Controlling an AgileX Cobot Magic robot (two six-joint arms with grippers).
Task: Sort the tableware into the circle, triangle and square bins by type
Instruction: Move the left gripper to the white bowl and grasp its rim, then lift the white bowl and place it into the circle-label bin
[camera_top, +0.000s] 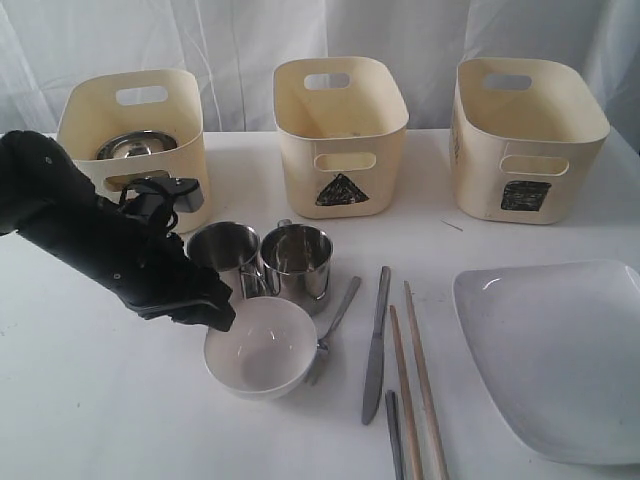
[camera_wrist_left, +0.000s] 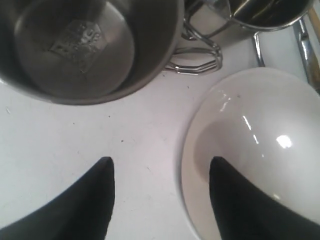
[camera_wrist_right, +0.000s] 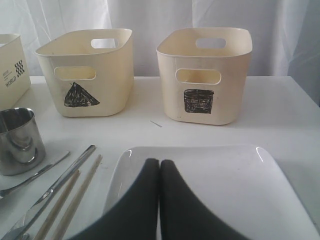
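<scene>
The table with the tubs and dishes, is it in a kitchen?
Probably a robot practice setup, not a kitchen: white curtain behind, cream tubs with scribbled shapes, and a black robot arm.

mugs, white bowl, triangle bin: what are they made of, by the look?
Left mug and right mug: probably polished steel, with mirror-like reflections and bent wire handles.
White bowl: glossy white with sharp highlights, so ceramic or hard plastic; the look leaves it open.
Triangle bin: matte cream plastic, judging by the moulded rounded corners and handle cutouts.
</scene>
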